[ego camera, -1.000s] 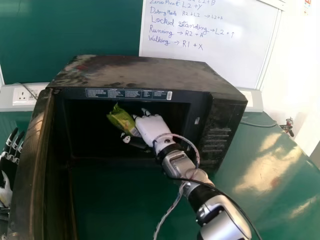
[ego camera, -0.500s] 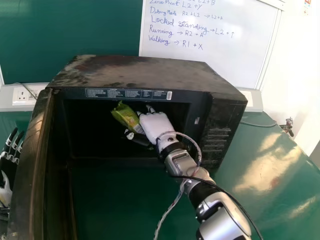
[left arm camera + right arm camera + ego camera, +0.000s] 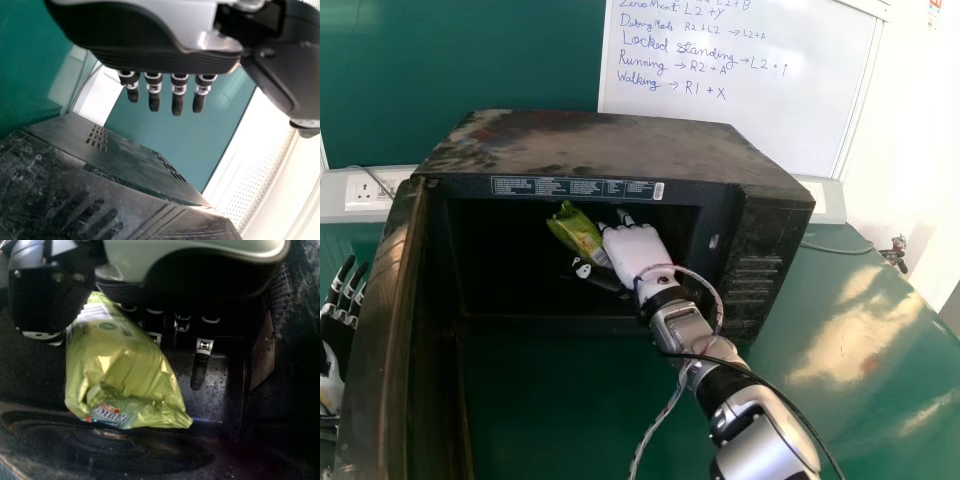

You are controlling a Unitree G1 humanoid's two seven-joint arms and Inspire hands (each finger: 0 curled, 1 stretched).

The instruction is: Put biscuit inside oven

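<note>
My right hand [image 3: 635, 252] is inside the oven [image 3: 620, 145], whose door stands open at the left. The green biscuit packet [image 3: 577, 235] is held between its thumb and fingers, within the cavity. In the right wrist view the packet [image 3: 120, 370] lies between the thumb and curled fingers of the right hand [image 3: 190, 275], above the oven floor; one finger is straighter than the others. At the head view's left edge, beyond the door, is my left hand [image 3: 332, 375], its fingers straight; the left wrist view shows the left hand [image 3: 150, 45] beside the oven [image 3: 110, 150].
The oven door [image 3: 380, 340] rises between the left hand and the cavity. A green table [image 3: 860, 350] extends to the right. Behind the oven are a whiteboard [image 3: 740, 90] and a wall socket [image 3: 368, 190]. A cable [image 3: 665, 400] hangs beside the right arm.
My right hand has shifted slightly to the right inside the oven, and the packet has moved with it. The left hand has stayed nearly still.
</note>
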